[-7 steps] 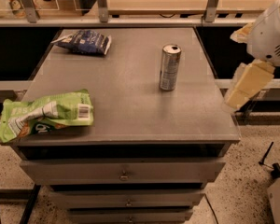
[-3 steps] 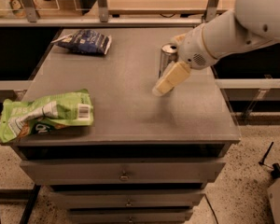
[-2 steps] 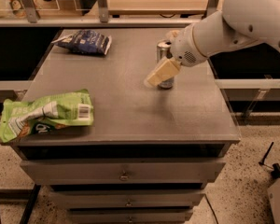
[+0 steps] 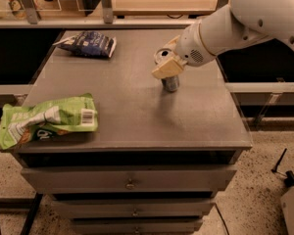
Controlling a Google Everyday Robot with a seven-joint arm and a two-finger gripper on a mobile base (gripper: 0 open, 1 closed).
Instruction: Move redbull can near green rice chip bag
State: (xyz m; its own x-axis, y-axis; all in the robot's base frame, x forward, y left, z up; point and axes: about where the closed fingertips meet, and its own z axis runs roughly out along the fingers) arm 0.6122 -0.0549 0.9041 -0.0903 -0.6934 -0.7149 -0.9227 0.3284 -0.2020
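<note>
So, at the lower left of the frame your green rice chip bag point(image 4: 46, 121) lies flat on the worktop's point(image 4: 137, 116) front-left corner. A dark blue bag point(image 4: 88, 43) sits at the upper left. Right of centre, the redbull can point(image 4: 170, 83) leans to the left, well apart from both bags. Your tool point(image 4: 166, 65) covers its upper part, with the arm reaching from the upper right. Can't tell if it's gripping or loose.

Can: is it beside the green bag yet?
No, the can is at the gripper, well apart from the green bag lying at front left.
</note>
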